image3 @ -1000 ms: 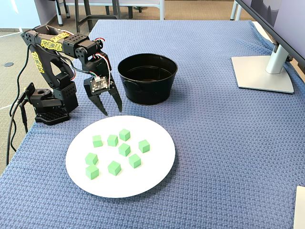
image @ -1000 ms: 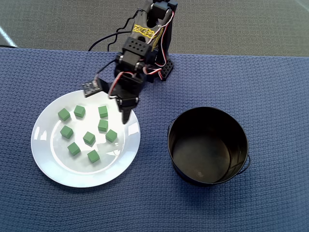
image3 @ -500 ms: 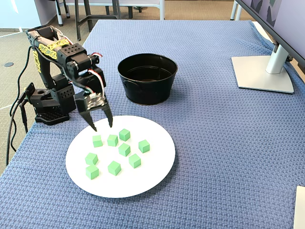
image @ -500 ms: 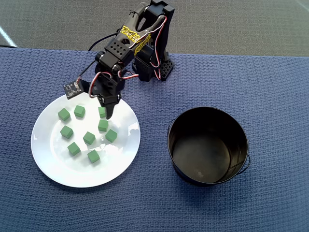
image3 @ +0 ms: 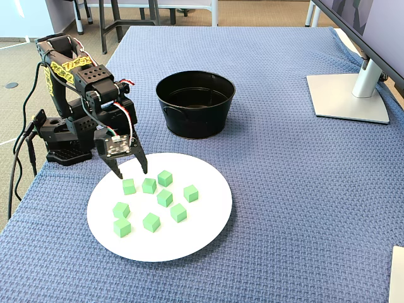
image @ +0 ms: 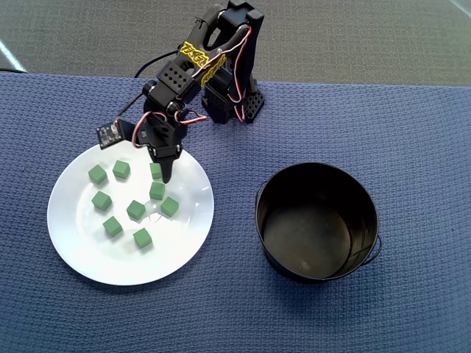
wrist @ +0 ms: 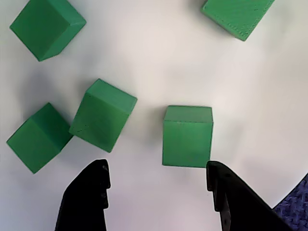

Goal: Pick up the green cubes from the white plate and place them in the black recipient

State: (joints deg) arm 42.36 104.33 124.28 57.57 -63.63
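Here, parted black jaws hang above matte green cubes on the glossy white plate.

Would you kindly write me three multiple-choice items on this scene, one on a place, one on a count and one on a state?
1. Where are the green cubes?
A. in the black pot
B. on the white plate
C. on the blue cloth

2. How many green cubes are there?
A. five
B. nine
C. eleven

3. How is the gripper?
A. open and empty
B. shut on a cube
C. inside the pot

Answers:
1 B: all cubes lie on the white plate, and the black pot holds none.
2 B: the overhead view shows nine.
3 A: in the wrist view the fingers stand apart, with nothing between them.
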